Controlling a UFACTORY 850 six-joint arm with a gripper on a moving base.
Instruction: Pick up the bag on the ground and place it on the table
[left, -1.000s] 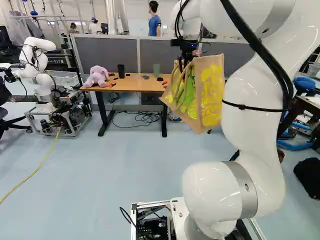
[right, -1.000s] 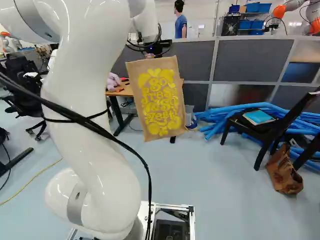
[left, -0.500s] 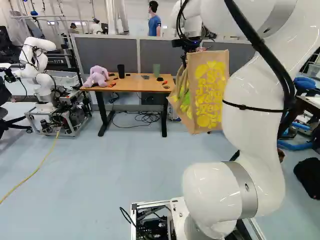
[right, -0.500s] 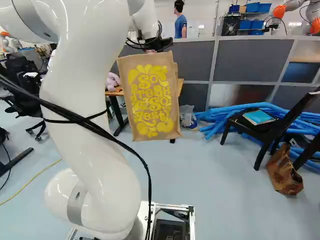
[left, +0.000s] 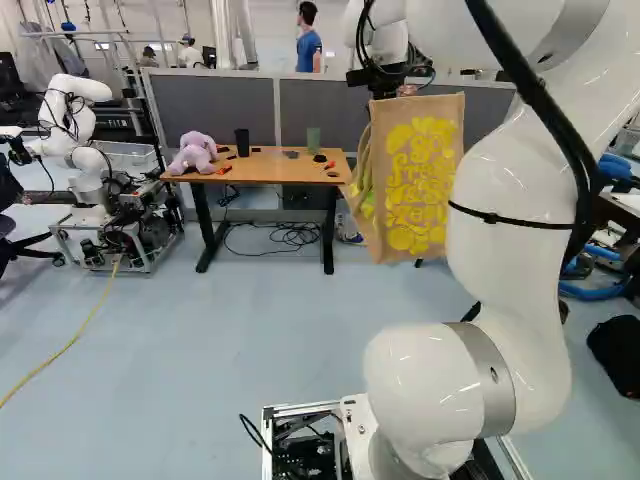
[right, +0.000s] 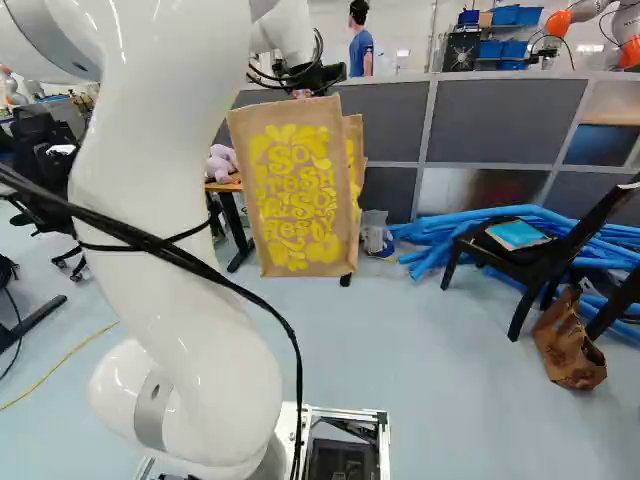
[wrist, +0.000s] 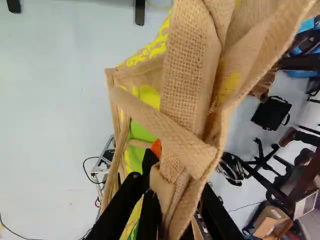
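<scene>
High in the left base view, my gripper (left: 386, 84) holds up the tan bag with yellow print (left: 418, 180), which hangs nearly upright in the air. In the right base view the bag (right: 300, 200) shows its printed face. The wrist view has the gripper (wrist: 179, 172) shut on the bag's handles, with an orange pad against the folded straps and the bag's green and yellow side beyond. The wooden table (left: 275, 170) stands against the partition, left of the bag in the left base view; the bag hides part of its edge in the right base view.
On the table are a pink plush toy (left: 195, 152), a black cup (left: 242, 142) and a green cup (left: 313, 140). Another robot (left: 85, 150) stands left of it. In the right base view, blue tubes (right: 440, 240) and a black chair (right: 530, 265) stand to the right.
The arm has carried the bag rightward in the left base view and slightly leftward in the right one. The bag has swung from tilted to nearly upright. The base has stayed put.
</scene>
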